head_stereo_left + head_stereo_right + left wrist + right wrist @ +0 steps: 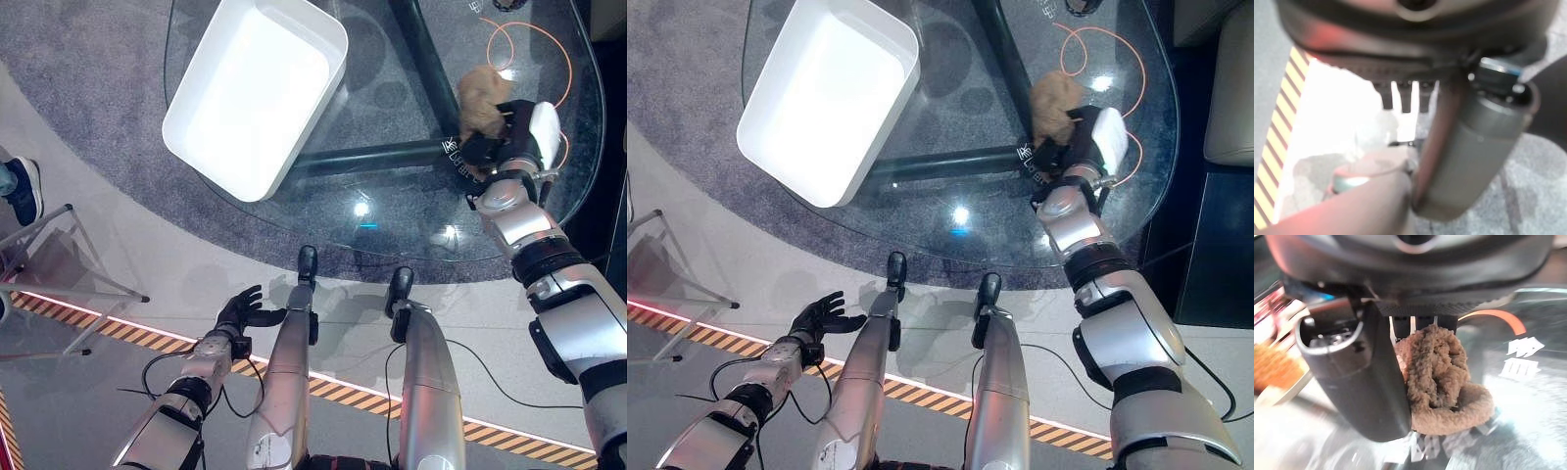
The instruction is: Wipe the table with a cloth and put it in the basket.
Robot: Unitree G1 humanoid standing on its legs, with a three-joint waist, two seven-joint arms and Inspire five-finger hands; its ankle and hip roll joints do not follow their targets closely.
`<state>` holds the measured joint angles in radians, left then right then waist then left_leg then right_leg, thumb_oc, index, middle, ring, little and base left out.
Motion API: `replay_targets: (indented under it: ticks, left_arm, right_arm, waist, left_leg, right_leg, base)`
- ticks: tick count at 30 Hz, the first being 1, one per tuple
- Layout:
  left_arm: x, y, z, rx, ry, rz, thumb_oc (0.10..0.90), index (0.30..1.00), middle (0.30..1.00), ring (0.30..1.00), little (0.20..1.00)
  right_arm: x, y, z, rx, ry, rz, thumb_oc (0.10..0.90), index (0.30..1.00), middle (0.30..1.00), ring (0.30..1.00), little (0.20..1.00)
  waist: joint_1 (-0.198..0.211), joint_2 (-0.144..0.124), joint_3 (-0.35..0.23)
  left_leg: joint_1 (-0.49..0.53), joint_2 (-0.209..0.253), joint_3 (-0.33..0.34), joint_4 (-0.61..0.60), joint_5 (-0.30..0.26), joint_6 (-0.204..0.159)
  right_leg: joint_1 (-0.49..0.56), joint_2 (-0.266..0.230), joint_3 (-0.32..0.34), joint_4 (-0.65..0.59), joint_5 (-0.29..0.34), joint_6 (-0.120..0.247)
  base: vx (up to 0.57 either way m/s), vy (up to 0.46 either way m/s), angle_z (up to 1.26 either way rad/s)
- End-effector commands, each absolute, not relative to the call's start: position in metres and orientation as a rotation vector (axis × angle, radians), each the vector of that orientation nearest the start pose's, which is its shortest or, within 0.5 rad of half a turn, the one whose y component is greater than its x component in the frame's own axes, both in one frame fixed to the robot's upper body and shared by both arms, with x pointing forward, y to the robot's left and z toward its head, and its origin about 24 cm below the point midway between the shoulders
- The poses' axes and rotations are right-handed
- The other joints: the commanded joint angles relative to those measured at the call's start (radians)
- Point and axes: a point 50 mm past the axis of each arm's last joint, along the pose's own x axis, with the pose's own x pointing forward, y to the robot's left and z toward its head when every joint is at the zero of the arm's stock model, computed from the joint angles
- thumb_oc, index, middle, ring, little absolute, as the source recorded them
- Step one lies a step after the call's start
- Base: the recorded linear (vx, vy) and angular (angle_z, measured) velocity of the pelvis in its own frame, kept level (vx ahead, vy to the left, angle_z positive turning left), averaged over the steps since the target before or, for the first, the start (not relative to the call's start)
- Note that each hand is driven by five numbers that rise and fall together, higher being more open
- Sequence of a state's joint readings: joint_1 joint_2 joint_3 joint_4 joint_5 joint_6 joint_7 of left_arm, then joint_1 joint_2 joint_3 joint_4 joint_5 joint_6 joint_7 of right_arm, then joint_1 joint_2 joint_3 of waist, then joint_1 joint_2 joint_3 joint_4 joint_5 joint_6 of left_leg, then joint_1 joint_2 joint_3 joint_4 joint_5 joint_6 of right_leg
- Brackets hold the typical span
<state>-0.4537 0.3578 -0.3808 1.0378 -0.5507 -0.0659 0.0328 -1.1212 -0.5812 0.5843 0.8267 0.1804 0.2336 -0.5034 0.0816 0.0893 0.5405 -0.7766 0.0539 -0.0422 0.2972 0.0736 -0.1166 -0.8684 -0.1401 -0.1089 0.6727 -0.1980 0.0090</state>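
Observation:
A crumpled tan cloth [483, 96] moves over the right part of the round glass table [392, 211]. My right hand [502, 137] holds it, fingers and thumb curled round the cloth [1442, 377] against the glass. The white rectangular basket [257, 90] stands on the table's left part, well away from the cloth, with nothing inside. My left hand [241, 312] hangs low beside my body, off the table, fingers relaxed and holding nothing.
An orange line printed on the glass loops near the cloth. A dark table frame [367, 157] runs beneath the top. A person's shoe [22, 188] and a metal stand [69, 284] are at the left. Striped tape [118, 328] crosses the floor.

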Motion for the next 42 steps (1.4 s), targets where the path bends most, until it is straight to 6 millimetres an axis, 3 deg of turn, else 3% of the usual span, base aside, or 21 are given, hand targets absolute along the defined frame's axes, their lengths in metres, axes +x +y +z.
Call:
replay_targets:
  ticks: [1, 9, 15, 26, 34, 38, 39, 41, 42]
  left_arm:
    - [0.276, 0.218, -0.064, 0.094, 0.608, 0.073, 0.800, 0.900, 0.900, 0.900, 0.900]
    - [0.278, 0.215, -0.063, 0.102, 0.600, 0.050, 0.800, 0.900, 0.900, 0.900, 0.900]
    - [0.281, 0.218, -0.059, 0.114, 0.602, 0.050, 0.800, 0.900, 0.900, 0.900, 0.900]
    - [0.282, 0.226, -0.056, 0.126, 0.606, 0.055, 0.800, 0.900, 0.900, 0.900, 0.900]
    - [0.283, 0.228, -0.054, 0.134, 0.608, 0.055, 0.800, 0.900, 0.900, 0.900, 0.900]
    - [0.284, 0.228, -0.053, 0.133, 0.607, 0.055, 0.800, 0.900, 0.900, 0.900, 0.900]
    - [0.281, 0.228, -0.056, 0.132, 0.618, 0.054, 0.800, 0.900, 0.900, 0.900, 0.900]
    - [0.284, 0.226, -0.054, 0.125, 0.607, 0.058, 0.800, 0.900, 0.900, 0.900, 0.900]
    - [0.281, 0.226, -0.057, 0.124, 0.620, 0.058, 0.800, 0.900, 0.900, 0.900, 0.900]
  right_arm:
    - [0.407, -0.133, 0.245, -0.893, -0.376, -0.140, 0.100, 0.300, 0.300, 0.300, 0.200]
    - [0.401, -0.101, 0.225, -1.044, -0.373, 0.102, 0.100, 0.300, 0.300, 0.300, 0.200]
    - [0.389, -0.073, 0.209, -1.146, -0.368, 0.382, 0.100, 0.300, 0.300, 0.300, 0.200]
    - [0.374, -0.056, 0.191, -1.212, -0.298, 0.639, 0.100, 0.300, 0.300, 0.300, 0.200]
    - [0.374, -0.061, 0.188, -1.234, -0.259, 0.655, 0.100, 0.300, 0.300, 0.300, 0.200]
    - [0.381, -0.073, 0.196, -1.210, -0.291, 0.487, 0.100, 0.300, 0.300, 0.300, 0.200]
    - [0.382, -0.077, 0.193, -1.200, -0.285, 0.455, 0.100, 0.300, 0.300, 0.300, 0.200]
    - [0.389, -0.088, 0.206, -1.155, -0.323, 0.305, 0.100, 0.300, 0.300, 0.300, 0.200]
    - [0.389, -0.091, 0.204, -1.144, -0.316, 0.284, 0.100, 0.300, 0.300, 0.300, 0.200]
  waist:
    - [0.025, 0.028, -0.021]
    - [0.030, 0.027, -0.021]
    - [0.030, 0.019, -0.021]
    - [0.028, 0.012, -0.021]
    - [0.029, 0.008, -0.021]
    - [0.026, 0.011, -0.021]
    - [0.026, 0.011, -0.021]
    - [0.022, 0.016, -0.021]
    - [0.022, 0.016, -0.021]
  left_leg:
    - [0.010, -0.093, 0.051, 0.108, -0.076, 0.079]
    - [0.011, -0.096, 0.051, 0.107, -0.075, 0.078]
    - [0.009, -0.097, 0.051, 0.106, -0.070, 0.076]
    - [0.014, -0.095, 0.051, 0.101, -0.060, 0.072]
    - [0.009, -0.092, 0.050, 0.096, -0.054, 0.073]
    - [0.006, -0.091, 0.050, 0.096, -0.053, 0.073]
    - [0.028, -0.090, 0.049, 0.106, -0.084, 0.068]
    - [0.006, -0.089, 0.054, 0.097, -0.055, 0.073]
    - [0.030, -0.089, 0.053, 0.106, -0.086, 0.068]
  right_leg:
    - [0.060, 0.026, -0.070, -0.167, 0.121, 0.021]
    - [0.063, 0.019, -0.076, -0.172, 0.121, 0.022]
    - [0.063, 0.017, -0.078, -0.178, 0.126, 0.024]
    - [0.067, 0.014, -0.082, -0.179, 0.130, 0.026]
    - [0.059, 0.015, -0.084, -0.177, 0.133, 0.025]
    - [0.054, 0.014, -0.081, -0.177, 0.137, 0.025]
    - [0.072, 0.014, -0.072, -0.160, 0.106, 0.034]
    - [0.052, 0.013, -0.077, -0.173, 0.138, 0.026]
    - [0.071, 0.014, -0.068, -0.157, 0.107, 0.035]
  base:
    - [0.00, 0.000, 0.00]
    - [0.00, -0.003, 0.01]
    - [0.00, -0.007, 0.01]
    - [0.00, -0.002, 0.00]
    - [0.00, -0.007, 0.01]
    - [0.02, -0.002, 0.00]
    - [0.00, 0.000, 0.00]
    - [0.00, 0.000, 0.00]
    - [0.00, 0.000, 0.00]
